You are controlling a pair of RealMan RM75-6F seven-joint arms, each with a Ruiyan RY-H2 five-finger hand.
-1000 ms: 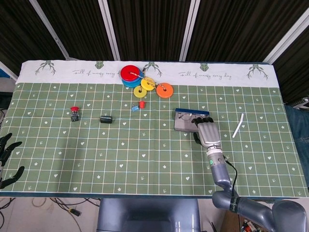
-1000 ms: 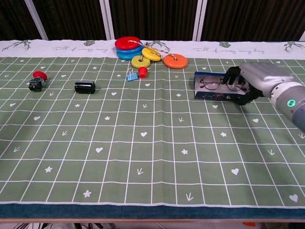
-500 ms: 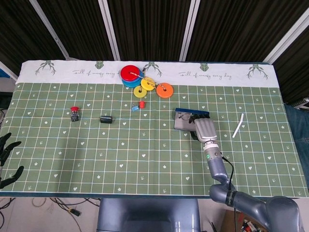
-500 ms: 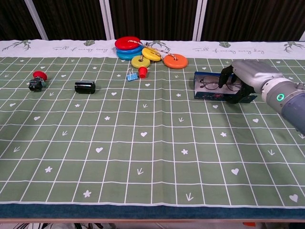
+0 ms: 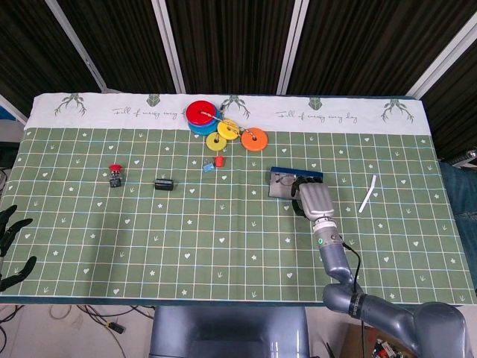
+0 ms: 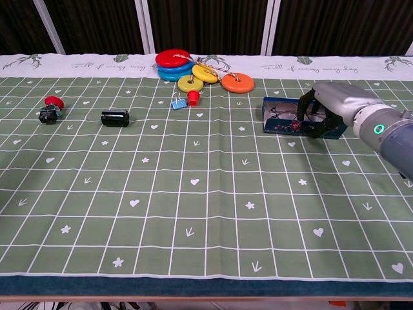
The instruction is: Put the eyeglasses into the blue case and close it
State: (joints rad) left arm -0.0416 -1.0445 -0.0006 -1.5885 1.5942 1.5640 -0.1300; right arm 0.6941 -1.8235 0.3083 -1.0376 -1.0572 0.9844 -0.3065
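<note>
Now, your count:
Blue case (image 6: pixel 287 124): one, open, right half of the table (image 5: pixel 223 253).
Eyeglasses (image 6: pixel 284 110): one pair, inside it.
Right hand (image 6: pixel 329 106): fingers curled on the case's right end.
Left hand (image 5: pixel 11 246): fingers apart, left edge.
Rings (image 5: pixel 223 127): five, far edge.

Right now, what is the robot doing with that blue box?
The robot's right hand is at the blue case on the right side of the table, with its fingers curled around the case's right end. The eyeglasses already lie inside the case, and the case is not closed yet. The left hand rests at the table's left edge, holding nothing. The coloured rings and other small toys sit untouched.
</note>
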